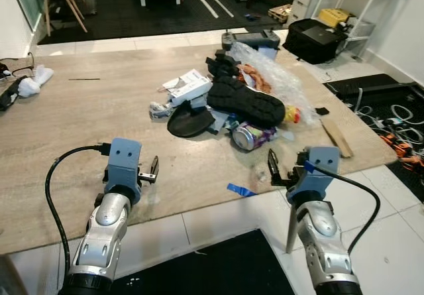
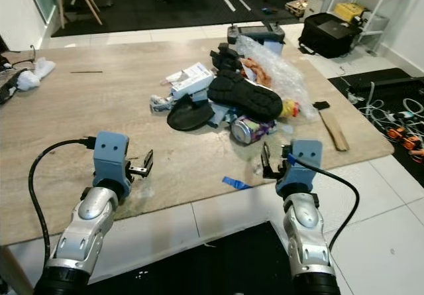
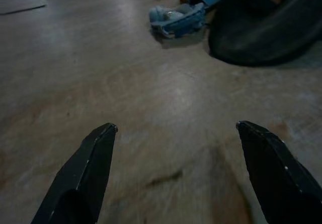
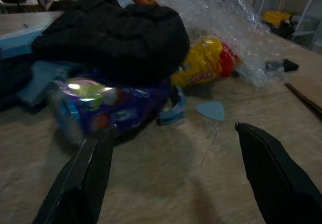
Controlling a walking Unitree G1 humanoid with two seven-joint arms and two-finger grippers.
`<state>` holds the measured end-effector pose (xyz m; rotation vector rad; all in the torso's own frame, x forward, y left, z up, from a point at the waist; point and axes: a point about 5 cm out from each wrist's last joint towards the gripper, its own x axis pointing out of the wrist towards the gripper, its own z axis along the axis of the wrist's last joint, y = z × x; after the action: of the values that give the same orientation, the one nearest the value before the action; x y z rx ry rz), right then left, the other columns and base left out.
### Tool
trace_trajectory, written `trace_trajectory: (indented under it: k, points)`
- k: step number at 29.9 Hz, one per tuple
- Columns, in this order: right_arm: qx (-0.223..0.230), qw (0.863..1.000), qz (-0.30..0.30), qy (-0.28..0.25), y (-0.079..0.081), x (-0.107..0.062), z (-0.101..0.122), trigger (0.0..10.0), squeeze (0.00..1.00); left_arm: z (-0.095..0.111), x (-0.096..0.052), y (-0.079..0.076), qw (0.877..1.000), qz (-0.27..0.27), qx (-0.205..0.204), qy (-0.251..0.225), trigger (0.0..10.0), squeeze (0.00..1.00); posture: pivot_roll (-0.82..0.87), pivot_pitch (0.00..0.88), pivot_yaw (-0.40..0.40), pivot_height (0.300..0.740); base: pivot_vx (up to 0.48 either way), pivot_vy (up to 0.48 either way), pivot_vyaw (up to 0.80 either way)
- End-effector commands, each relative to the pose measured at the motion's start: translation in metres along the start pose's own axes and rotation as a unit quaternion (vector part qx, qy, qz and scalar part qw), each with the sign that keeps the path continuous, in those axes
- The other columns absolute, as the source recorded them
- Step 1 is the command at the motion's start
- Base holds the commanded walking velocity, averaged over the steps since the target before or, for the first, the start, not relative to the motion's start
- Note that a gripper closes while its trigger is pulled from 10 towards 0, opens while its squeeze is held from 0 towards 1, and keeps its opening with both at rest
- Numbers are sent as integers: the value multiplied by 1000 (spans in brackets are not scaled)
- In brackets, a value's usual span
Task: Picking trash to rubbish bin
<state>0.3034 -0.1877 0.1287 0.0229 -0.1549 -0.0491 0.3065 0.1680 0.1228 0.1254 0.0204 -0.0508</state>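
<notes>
Both pincers spread, empty: left pincer (image 1: 154, 169) lower left, right pincer (image 1: 273, 166) lower right. Crushed can (image 1: 252, 136) mid-frame, wedged under black shoe (image 1: 245, 100) (risk: pulling can drags shoe, scatters pile off counter (image 1: 79, 122)).

bright sharp head views, dim soft-focus wrist views, faint shadows

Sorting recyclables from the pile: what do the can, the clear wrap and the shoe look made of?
Crushed can: thin metal, bare shiny end, printed purple wall. Bubble wrap: clear plastic film, glossy, visibly bubbled. Black shoe: sole up, matte treaded, probably rubber; its upper is hidden.
</notes>
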Motion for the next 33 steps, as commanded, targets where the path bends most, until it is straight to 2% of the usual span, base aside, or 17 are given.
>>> trace_trajectory:
  k: [1, 13, 16, 17, 25, 26, 27, 28, 29, 31, 33]
  points:
    - [0, 1000, -14, 1, -7, -1, 0, 10000, 0, -4, -1, -2, 1000, -4, 5, 8, 10000, 0, -81, 101, -32, 740, 281, 0, 0]
    - [26, 999, -2, -42, -2, 0, 13, 10000, 0, -2, -1, 0, 1000, -4, 4, 3, 10000, 0, -80, 102, -31, 740, 275, 0, 0]
    - [44, 998, 2, -53, 0, -1, 16, 10000, 0, 3, -1, -1, 1000, -9, -10, -22, 10000, 0, -79, 103, -30, 740, 84, 0, 0]
    - [57, 997, 5, -60, 1, -1, 19, 10000, 0, 7, -2, -3, 999, -13, -26, -38, 10000, 0, -79, 103, -30, 740, 0, 0, 0]
    - [83, 993, 16, -87, 7, -8, 26, 10000, 0, 19, -4, -5, 996, -31, -43, -75, 10000, 0, -78, 107, -28, 740, 0, 0, 0]
    - [84, 992, 12, -89, 7, -9, 26, 10000, 110, 19, -4, -5, 996, -33, -43, -75, 10000, 0, -78, 107, -28, 740, 0, 0, 0]
    - [81, 992, 4, -94, 6, -11, 26, 10000, 408, 19, -4, -6, 996, -34, -43, -75, 10000, 0, -77, 106, -28, 740, 0, 0, 0]
    - [80, 992, -2, -97, 5, -11, 26, 10000, 408, 19, -3, -6, 996, -35, -43, -75, 10000, 0, -77, 106, -28, 740, 0, 0, 0]
    - [78, 992, -13, -100, 3, -12, 26, 10000, 992, 19, -3, -6, 996, -35, -44, -75, 10000, 0, -77, 106, -27, 740, 0, 0, 0]
    - [85, 990, -43, -105, -6, -13, 26, 10000, 1000, 19, -3, -6, 995, -37, -45, -77, 10000, 0, -76, 107, -27, 740, 0, 0, 0]
    - [87, 990, -45, -105, -7, -13, 26, 10000, 1000, 19, -3, -6, 995, -38, -45, -78, 10000, 0, -74, 105, -24, 740, 0, 0, 0]
